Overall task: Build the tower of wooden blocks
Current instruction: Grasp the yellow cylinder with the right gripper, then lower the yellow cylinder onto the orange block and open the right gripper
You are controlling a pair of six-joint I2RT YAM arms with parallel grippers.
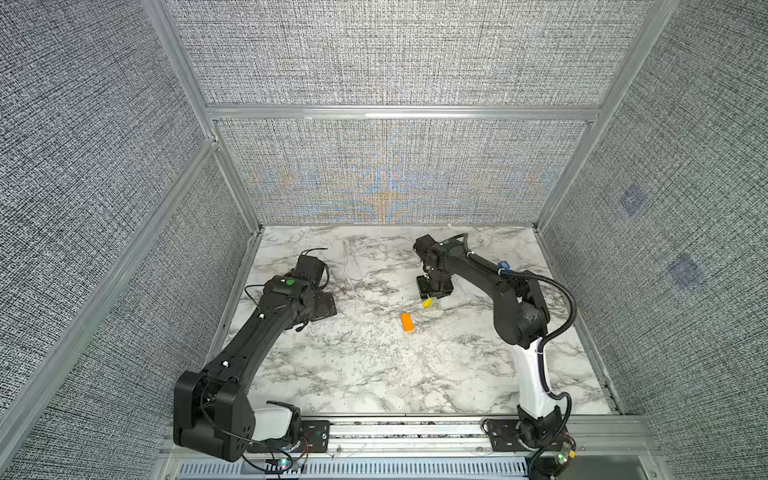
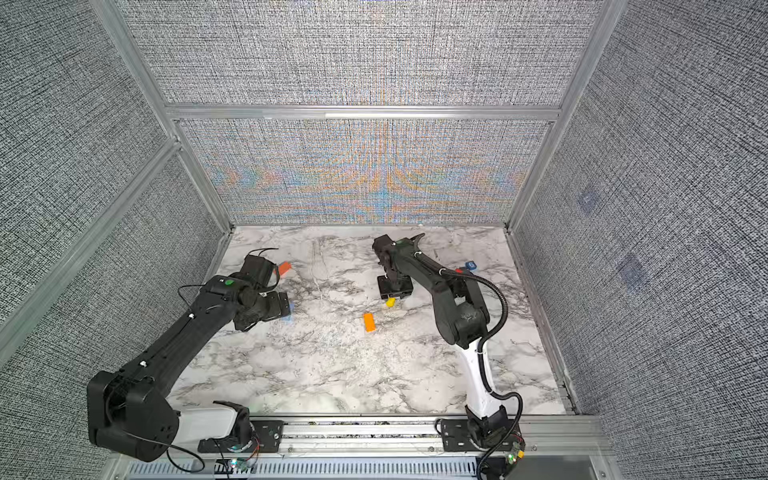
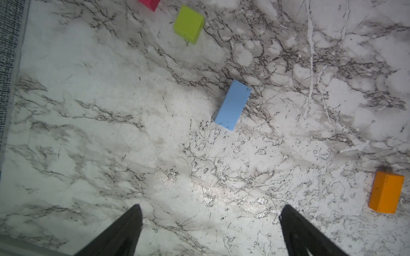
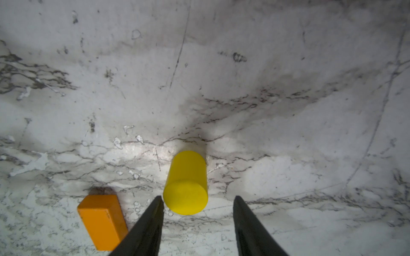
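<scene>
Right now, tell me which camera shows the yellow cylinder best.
The right wrist view: the yellow cylinder appears close, whole and sharp. Both top views show only a small yellow speck. The left wrist view misses it.

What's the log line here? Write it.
left gripper open, empty | right gripper open at yellow wooden cylinder | orange rectangular block lying alongside

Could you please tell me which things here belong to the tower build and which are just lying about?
For the tower: orange block, yellow cylinder, light blue block, yellow-green block, magenta block, red-orange block.
Not part of it: marble tabletop, fabric walls, front rail.
</scene>
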